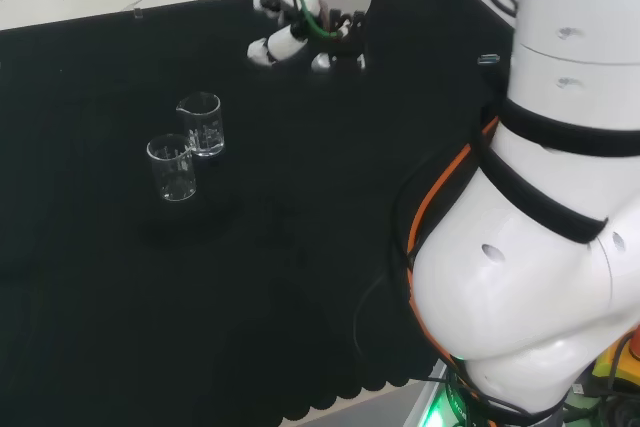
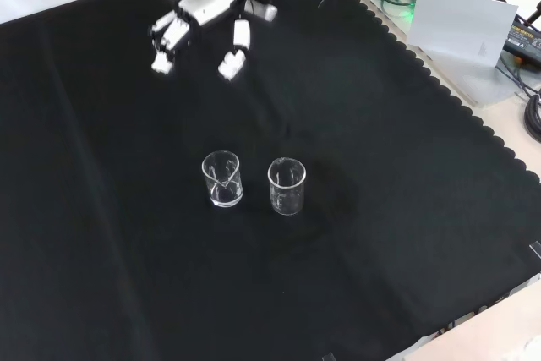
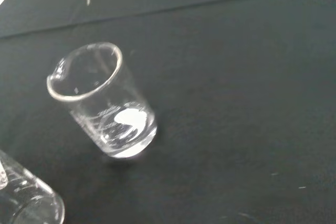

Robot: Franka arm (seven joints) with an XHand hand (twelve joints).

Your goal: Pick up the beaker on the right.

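hovering above the black cloth of the counter, the hand holds nothing; its fingers hang loosely spread and relaxed, pointing down toward the cloth.

two clear beakers stand upright, close together but apart. which one is "on the right" depends on the view: in the head view it is the spouted beaker, which in the front view is the left one of the pair; the other beaker sits just beside it. going by the head view, i judge the spouted beaker to be the target, and the wrist view looks down on one spouted glass with a second at the frame's edge.

to do the reach well, the hand should come down on the side of the spouted beaker that faces away from the other beaker, fingers kept wide until they straddle the wall, so the neighbour is not knocked. clear glass slides easily on cloth, so closing evenly from both sides matters.

relative to the spouted beaker, the hand is well apart: in the head view up and to the right of it, in the front view farther off, near the cloth's far edge.
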